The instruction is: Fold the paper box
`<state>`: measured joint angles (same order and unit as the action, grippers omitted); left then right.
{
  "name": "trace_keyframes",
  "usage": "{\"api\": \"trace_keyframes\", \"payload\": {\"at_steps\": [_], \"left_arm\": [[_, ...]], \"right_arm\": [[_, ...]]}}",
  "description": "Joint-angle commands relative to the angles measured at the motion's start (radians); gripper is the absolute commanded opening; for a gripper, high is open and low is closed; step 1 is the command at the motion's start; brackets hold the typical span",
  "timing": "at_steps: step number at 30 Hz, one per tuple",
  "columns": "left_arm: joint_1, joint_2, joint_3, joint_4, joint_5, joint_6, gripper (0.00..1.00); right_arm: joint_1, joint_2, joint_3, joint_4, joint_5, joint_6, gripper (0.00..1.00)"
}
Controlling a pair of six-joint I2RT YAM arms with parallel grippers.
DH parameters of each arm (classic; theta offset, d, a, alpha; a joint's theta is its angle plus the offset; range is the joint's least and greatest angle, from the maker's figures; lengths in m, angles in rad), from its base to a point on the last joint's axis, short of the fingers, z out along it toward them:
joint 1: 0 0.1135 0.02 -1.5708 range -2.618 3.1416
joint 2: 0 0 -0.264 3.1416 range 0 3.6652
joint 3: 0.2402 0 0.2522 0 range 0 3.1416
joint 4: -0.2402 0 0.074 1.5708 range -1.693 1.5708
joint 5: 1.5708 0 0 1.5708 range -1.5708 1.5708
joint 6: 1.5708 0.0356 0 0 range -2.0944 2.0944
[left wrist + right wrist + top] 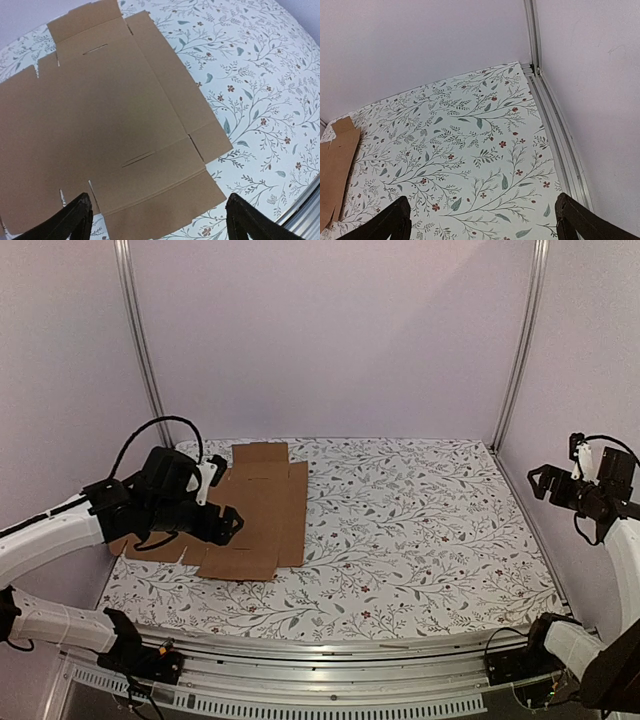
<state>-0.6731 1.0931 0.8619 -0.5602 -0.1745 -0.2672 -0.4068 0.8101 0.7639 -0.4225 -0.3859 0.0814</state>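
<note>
Floral-patterned bench [420, 530] carries the paper box [270, 510], flat and unfolded at its left side. Left claw [158, 200] hovers over it, jaws wide; right claw [482, 200] hangs well apart, equally wide. Folding looks unstarted; next, probably lift 1 side flap.
</note>
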Motion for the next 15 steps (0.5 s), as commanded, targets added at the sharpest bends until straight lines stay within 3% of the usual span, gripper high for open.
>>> {"api": "trace_keyframes", "payload": {"at_steps": [1,7,12,15], "left_arm": [[-0.122,-0.058,-0.024,0.025,0.107,0.044,0.92],[-0.359,-0.047,0.033,-0.044,0.037,-0.008,0.89],[-0.420,0.081,0.112,-0.206,-0.214,-0.288,0.88],[-0.422,0.140,0.071,-0.198,-0.253,-0.379,0.89]], "right_arm": [[0.020,0.034,-0.015,-0.003,-0.339,-0.055,0.99],[0.387,0.061,0.026,-0.067,-0.082,-0.238,0.99],[0.617,0.243,0.139,-0.215,-0.119,-0.341,0.97],[0.714,0.404,0.173,-0.225,-0.119,-0.357,0.93]]}}
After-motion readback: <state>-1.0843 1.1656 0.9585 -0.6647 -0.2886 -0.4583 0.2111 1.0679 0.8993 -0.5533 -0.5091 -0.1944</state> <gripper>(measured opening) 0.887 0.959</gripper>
